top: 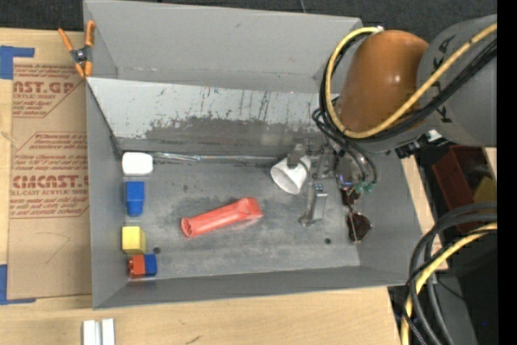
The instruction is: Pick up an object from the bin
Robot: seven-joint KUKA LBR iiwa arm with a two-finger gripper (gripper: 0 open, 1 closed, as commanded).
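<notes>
The end effector (312,210) is hanging low over the floor of the bin (242,258), right of the middle. Nothing is showing in its grasp, and I cannot tell whether it is open or closed. A white cup (288,174) is lying tipped just beside it, toward the view's left, near the back wall. A red tube (222,217) is lying further left, apart from both. A dark thing (358,227) is sitting near the right wall. A white block (137,164), a blue block (134,197), a yellow block (132,238) and an orange block (142,264) are lining the left wall.
</notes>
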